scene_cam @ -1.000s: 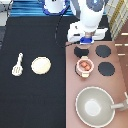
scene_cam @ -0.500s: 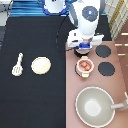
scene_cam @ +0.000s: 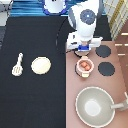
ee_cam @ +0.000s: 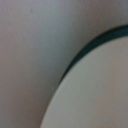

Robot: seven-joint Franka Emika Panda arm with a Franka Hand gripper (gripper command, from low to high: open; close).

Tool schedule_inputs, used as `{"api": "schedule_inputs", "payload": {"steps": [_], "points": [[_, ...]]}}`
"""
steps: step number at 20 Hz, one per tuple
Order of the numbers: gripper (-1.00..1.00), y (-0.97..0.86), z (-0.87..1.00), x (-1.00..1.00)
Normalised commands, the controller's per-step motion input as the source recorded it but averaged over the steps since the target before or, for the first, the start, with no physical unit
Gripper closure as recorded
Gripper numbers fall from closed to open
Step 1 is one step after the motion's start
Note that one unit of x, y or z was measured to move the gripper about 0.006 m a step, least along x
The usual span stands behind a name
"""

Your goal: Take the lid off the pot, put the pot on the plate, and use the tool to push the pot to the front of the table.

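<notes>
Over stove, my gripper (scene_cam: 82, 50) sits at top burner, above pot (scene_cam: 85, 66) — jaw state: closed, holding the lid. Pot uncovered, on stove; plate (scene_cam: 41, 65) bare, tool (scene_cam: 18, 65) untouched on table (scene_cam: 30, 105) — lid in my gripper.

no readable text, label or number shows anywhere, including on the gripper (scene_cam: 83, 50).

Uncovered pot (scene_cam: 85, 66) on stove, end effector (scene_cam: 82, 50) just above
</notes>
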Motion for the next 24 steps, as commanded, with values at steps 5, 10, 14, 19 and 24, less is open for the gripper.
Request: {"api": "schedule_inputs", "payload": {"steps": [5,10,14,19,24], "points": [[-1.0,0.12,0.62,-0.08],[-1.0,0.07,0.9,0.12],[-1.0,0.01,0.74,0.42],[-1.0,0.0,0.53,0.78],[-1.0,-0.01,0.46,0.93]]}}
